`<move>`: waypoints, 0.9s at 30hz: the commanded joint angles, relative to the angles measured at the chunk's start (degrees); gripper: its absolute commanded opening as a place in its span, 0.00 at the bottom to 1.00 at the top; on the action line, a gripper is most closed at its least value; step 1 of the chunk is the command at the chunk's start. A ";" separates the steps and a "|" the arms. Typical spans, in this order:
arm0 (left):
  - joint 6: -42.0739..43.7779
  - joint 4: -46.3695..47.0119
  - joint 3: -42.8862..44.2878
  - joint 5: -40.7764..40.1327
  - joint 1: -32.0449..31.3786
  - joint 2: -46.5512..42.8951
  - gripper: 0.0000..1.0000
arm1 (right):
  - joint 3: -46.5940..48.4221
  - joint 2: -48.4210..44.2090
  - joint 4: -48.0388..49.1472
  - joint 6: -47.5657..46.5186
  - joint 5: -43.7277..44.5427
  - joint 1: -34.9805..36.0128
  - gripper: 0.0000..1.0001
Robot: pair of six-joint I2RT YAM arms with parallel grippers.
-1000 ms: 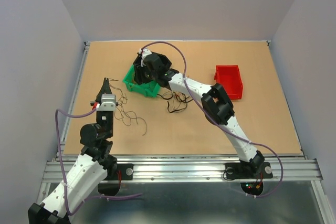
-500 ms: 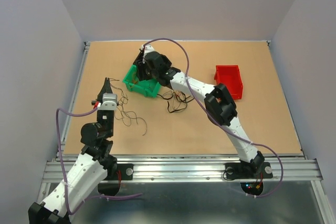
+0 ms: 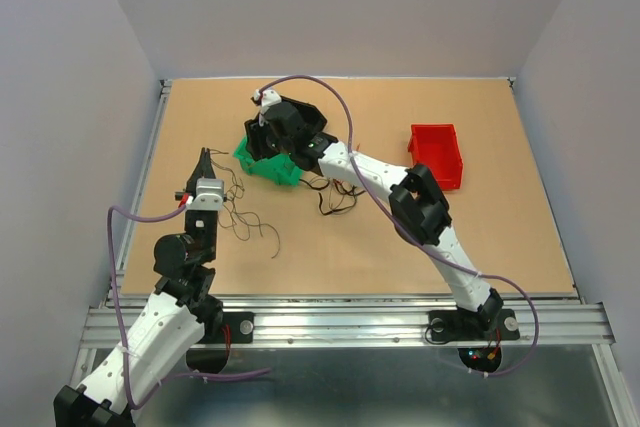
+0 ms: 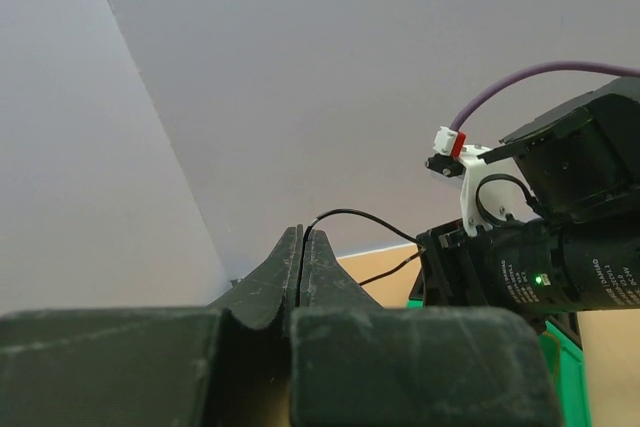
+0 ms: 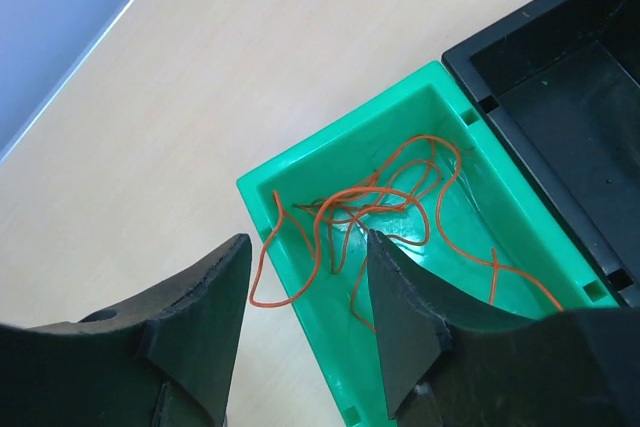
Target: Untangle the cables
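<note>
Orange-red wires (image 5: 345, 197) in the green bin (image 5: 340, 135) looked limp and featherlight; we judged the rim-hanging loop (image 5: 258, 282) best to grab. Right gripper (image 5: 308, 247) was spread above the bin; left gripper (image 4: 303, 237) pinched a black wire (image 4: 365, 215).

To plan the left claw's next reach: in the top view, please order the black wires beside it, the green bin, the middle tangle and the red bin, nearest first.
1. Black wires: beside the left claw, one pinched in it.
2. Green bin: a little to its right.
3. Tangle: table centre.
4. Red bin: far right.
</note>
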 commanded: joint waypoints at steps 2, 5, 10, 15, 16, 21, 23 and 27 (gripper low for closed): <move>0.02 2.59 1.83 0.51 0.20 0.20 0.00 | 2.51 1.69 1.32 -0.24 -1.13 0.14 0.54; 0.02 2.59 1.83 0.60 0.29 0.20 0.00 | 4.09 3.10 0.26 -0.15 -0.35 0.14 0.47; -0.16 2.51 1.66 0.86 0.29 -0.50 0.00 | 5.77 4.77 -0.97 -0.50 0.27 0.14 0.44; -0.07 2.51 1.57 0.86 0.29 -0.68 0.00 | 6.38 4.95 -1.32 -0.42 0.89 0.05 0.12; -0.16 2.51 1.57 0.87 0.20 -0.51 0.00 | 6.38 4.25 -1.50 -0.50 1.58 -0.03 0.05; -0.16 2.51 1.48 0.78 0.29 -0.50 0.00 | 5.24 2.05 -2.11 1.25 -1.04 -2.05 0.01; -0.16 2.51 1.48 0.95 0.20 -0.77 0.00 | 4.28 1.52 -2.11 2.39 -3.41 -3.55 0.01; -0.16 2.59 1.39 0.95 0.29 -0.95 0.00 | 2.87 1.52 -2.29 2.05 -5.70 -4.52 0.01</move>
